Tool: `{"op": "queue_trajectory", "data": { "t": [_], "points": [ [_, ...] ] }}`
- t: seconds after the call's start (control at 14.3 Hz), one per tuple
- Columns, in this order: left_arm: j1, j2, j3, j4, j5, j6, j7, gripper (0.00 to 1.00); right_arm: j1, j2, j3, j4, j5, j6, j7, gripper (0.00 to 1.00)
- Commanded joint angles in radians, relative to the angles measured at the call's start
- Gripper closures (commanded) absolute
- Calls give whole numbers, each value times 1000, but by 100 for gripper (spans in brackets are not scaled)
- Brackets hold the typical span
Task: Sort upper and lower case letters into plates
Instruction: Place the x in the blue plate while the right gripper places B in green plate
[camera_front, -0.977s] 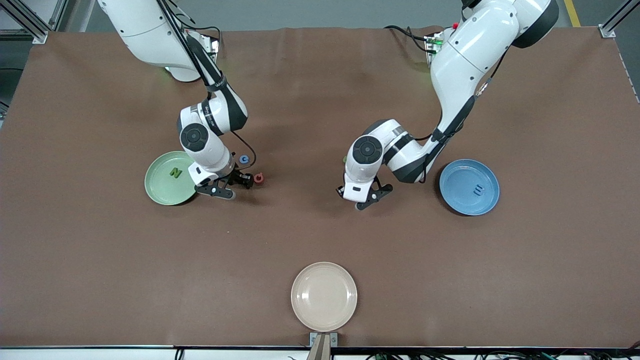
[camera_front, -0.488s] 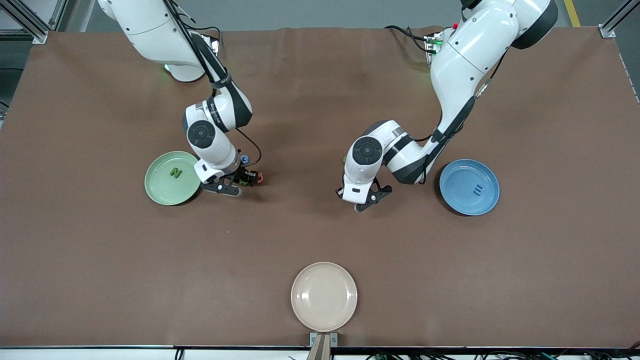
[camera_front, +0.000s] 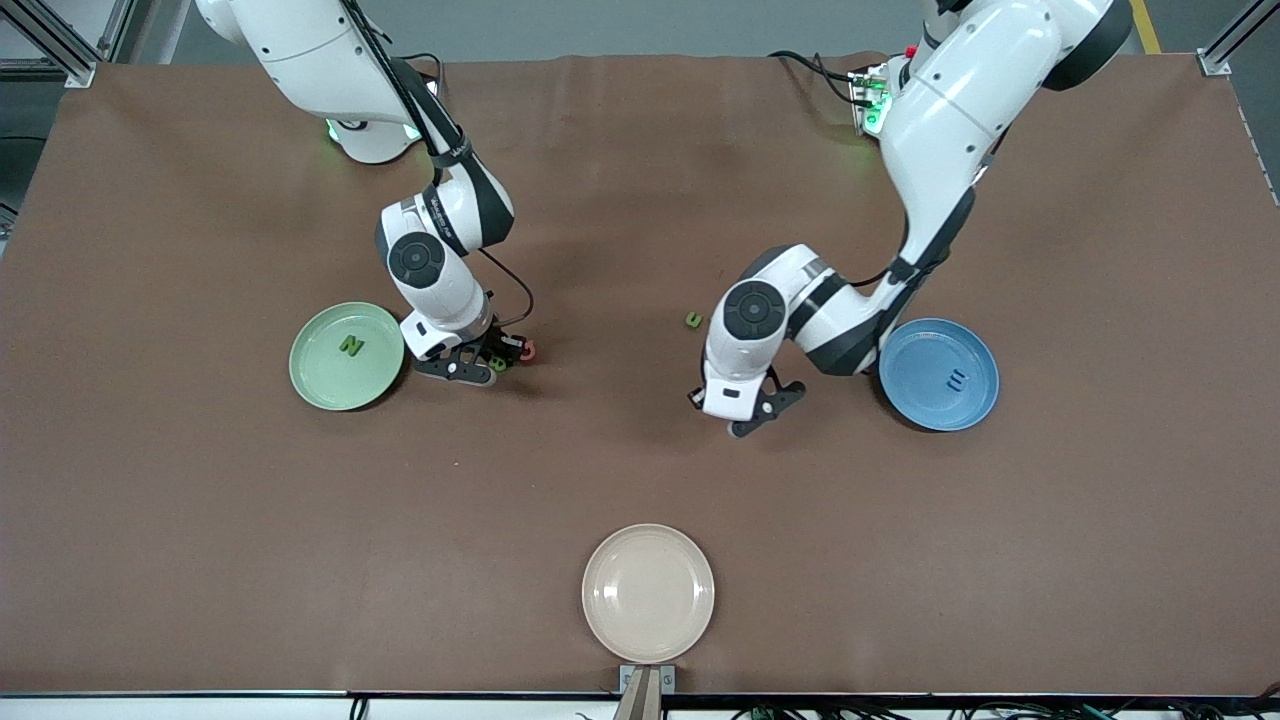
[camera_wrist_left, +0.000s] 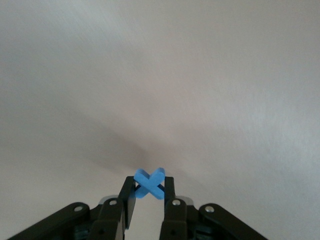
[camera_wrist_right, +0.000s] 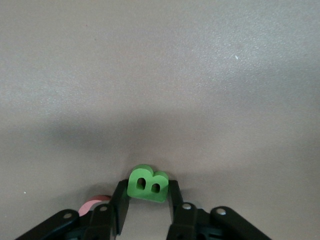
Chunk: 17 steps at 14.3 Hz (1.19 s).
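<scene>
Between the two plates, mid-bench, you have both arms at the pick stage, each pincer clamped on a letter.

Right pincer: closed on a green B, low over the bench just beside the green plate. A pinkish-red letter lies touching or nearly touching that pincer, toward the left arm's end. The plate holds one green N. B is upper case, so your next move looks like a lift and a short carry to that plate, releasing clear of the N. Watch that the red piece doesn't get dragged on the lift.

Left pincer: closed on a blue X, over bare bench near the blue plate. I can't tell the X's case from shape alone. That plate carries one dark blue letter, too small to read. If it goes there, it's a short carry toward the left arm's end of the bench.

One small green letter sits loose on the bench, farther from the front camera than the left pincer. The cream plate at the near edge is not part of the sort.

Materials: letters are chunky, matte, flat-faced blocks and look easy to pinch across the faces. Plates are round and shallow with a low rim. Bench cover is brown and matte.
</scene>
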Motion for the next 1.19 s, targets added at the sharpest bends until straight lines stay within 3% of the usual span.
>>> {"op": "queue_trajectory", "data": {
  "t": [0.0,0.14,0.28,0.56,0.7,0.98,1.12],
  "points": [
    [60,-132,-9,-77,0,-82,134,99,5,-5,-31,-27,-23,0,13,99],
    [158,-221,-50,-181,0,-82,269,99,-1,-44,-46,-18,-35,-67,7,100],
    [324,-281,-160,-267,1,-80,416,99,-9,-106,-98,-20,-84,-150,-57,100],
    [646,-304,-349,-439,58,19,557,99,-38,-219,-212,-20,-89,-311,-284,100],
    [781,-302,-411,-513,128,71,623,99,-76,-233,-250,-29,-89,-319,-403,100],
    [922,-296,-422,-626,294,163,650,99,-140,-222,-249,-81,-89,-270,-434,100],
    [962,-289,-422,-649,329,192,676,99,-147,-200,-248,-130,-89,-169,-433,100]
  ]
}}
